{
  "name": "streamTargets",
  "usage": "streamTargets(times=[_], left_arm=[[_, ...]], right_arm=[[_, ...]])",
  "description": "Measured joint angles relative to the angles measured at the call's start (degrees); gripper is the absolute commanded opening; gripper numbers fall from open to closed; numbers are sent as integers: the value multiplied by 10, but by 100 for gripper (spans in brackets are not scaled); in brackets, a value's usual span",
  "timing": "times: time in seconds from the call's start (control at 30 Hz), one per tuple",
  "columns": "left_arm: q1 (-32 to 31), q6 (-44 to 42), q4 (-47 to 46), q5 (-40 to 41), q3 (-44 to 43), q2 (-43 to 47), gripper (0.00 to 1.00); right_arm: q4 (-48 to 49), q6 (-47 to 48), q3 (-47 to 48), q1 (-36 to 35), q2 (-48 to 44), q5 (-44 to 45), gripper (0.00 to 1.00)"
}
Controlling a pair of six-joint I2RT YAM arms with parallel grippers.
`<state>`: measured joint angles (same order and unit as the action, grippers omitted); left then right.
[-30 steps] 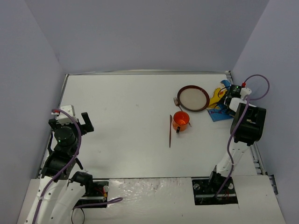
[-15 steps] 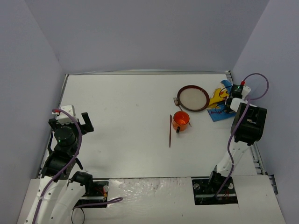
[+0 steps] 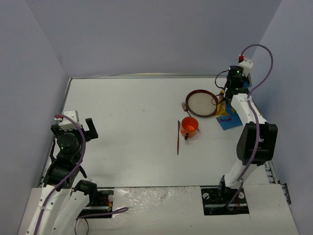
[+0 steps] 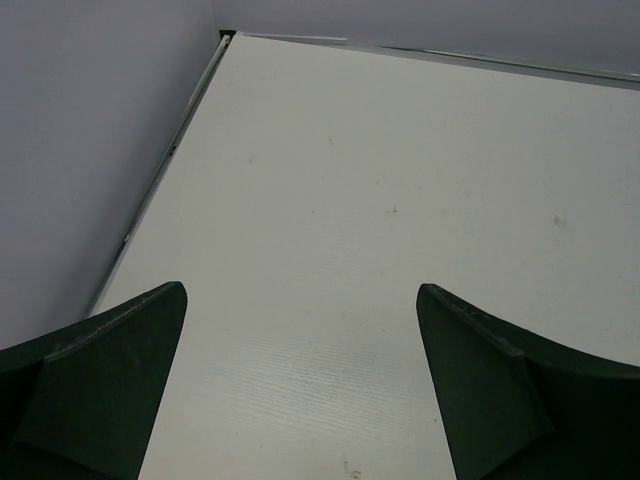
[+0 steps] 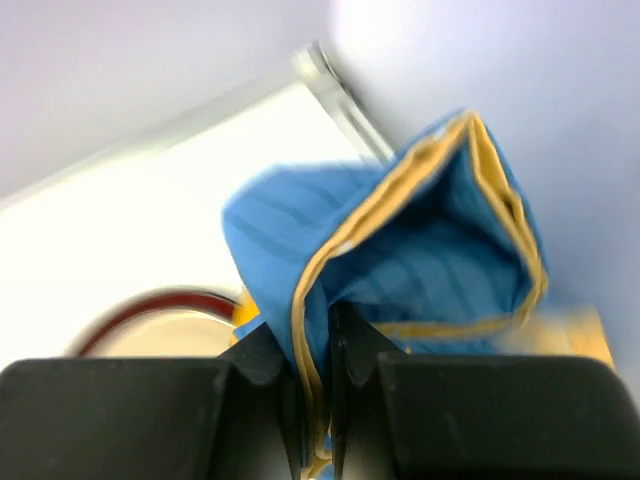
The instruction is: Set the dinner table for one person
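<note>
The dinner table point(image 3: 132, 112) is the big white tabletop. At its right side lies a blue placemat point(image 3: 229, 119) with yellow trim, one edge lifted. My right gripper point(image 3: 226, 96) is shut on that edge; in the right wrist view the blue cloth point(image 5: 400, 260) bunches up between the jaws of the right gripper point(image 5: 315, 330). A red-rimmed plate point(image 3: 202, 103) sits just left of the placemat, and its rim point(image 5: 150, 305) also shows in the right wrist view. An orange mug point(image 3: 189, 127), a fork point(image 3: 185, 106) and a thin brown utensil point(image 3: 178, 137) lie nearby. My left gripper point(image 3: 78, 128) is open over bare table point(image 4: 350, 200).
Grey walls close in the table on the left, back and right. A metal rim point(image 4: 170, 150) runs along the table's left edge near my left gripper. The right wall stands close behind the placemat.
My right gripper shut on the placemat's edge, then lifted it and swung toward the back of the table, the arm stretching out. The left arm has not moved.
</note>
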<state>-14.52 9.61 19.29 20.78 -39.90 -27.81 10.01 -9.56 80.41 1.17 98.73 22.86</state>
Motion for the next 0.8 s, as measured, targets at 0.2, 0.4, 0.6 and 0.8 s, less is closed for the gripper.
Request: streamTargets(times=[0.2,0.4,0.6,0.8], left_arm=[[0,0,0,0,0,0,97],[0,0,2,-1,0,1,97],[-1,3,10,4,0,9,97],[-2,33,48,18,-19,14,97]], right_arm=[[34,97,98,-153,-33,50,0],[34,178,240,-289,-6,5,0],[57,234,361,-389,33,-85,0],[124,245,226,-459,11,-162,0]])
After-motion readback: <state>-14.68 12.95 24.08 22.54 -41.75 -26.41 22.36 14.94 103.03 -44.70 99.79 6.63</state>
